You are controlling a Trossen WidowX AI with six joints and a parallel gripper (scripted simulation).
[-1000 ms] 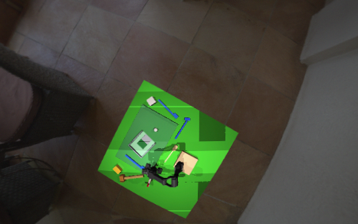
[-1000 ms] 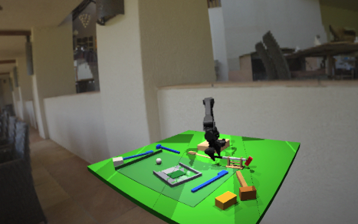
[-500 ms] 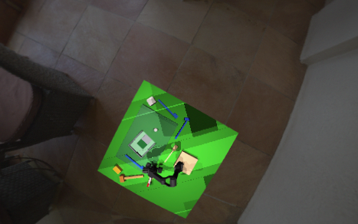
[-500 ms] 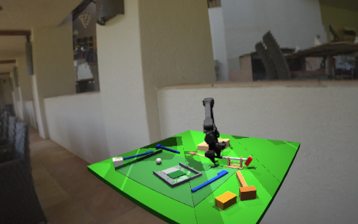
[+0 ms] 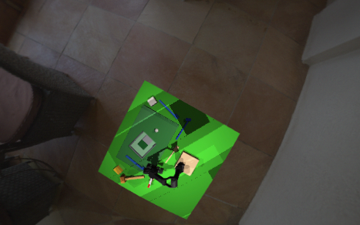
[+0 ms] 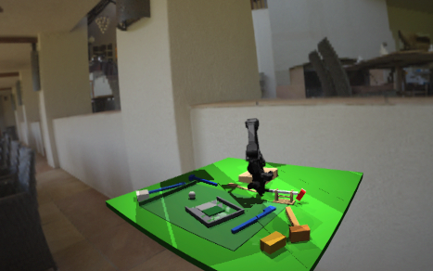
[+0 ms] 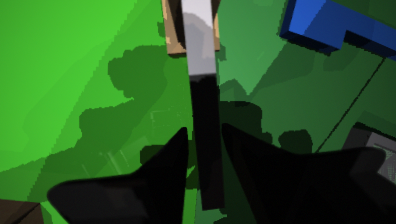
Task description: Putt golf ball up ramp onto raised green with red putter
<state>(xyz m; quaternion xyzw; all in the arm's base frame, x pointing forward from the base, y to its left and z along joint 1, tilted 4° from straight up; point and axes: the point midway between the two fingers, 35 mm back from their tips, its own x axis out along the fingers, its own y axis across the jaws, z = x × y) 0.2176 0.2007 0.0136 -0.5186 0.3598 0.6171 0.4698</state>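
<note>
The end effector's (image 5: pixel 148 170) (image 6: pixel 261 191) (image 7: pixel 205 128) fingers stand partly apart astride the red putter's (image 5: pixel 149 186) (image 6: pixel 300 195) (image 7: pixel 207 150) dark handle; the tabletop's (image 5: pixel 196 194) (image 6: pixel 333 186) (image 7: pixel 50 65) edge lies beyond its head.

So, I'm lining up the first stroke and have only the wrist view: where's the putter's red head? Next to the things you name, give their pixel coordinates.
Observer: In the exterior view, the red head (image 5: pixel 149 186) (image 6: pixel 301 195) is past the wooden stand (image 6: pixel 284 201) (image 7: pixel 174 44), at the end of the putter away from the gripper (image 6: pixel 260 191) (image 7: pixel 204 130).
Operator: And the golf ball, is it on the raised green?
Observer: No, the golf ball (image 5: pixel 156 130) (image 6: pixel 192 195) sits outside the raised green's grey border (image 5: pixel 136 150) (image 6: pixel 226 219), on the dark green patch around it.
</note>
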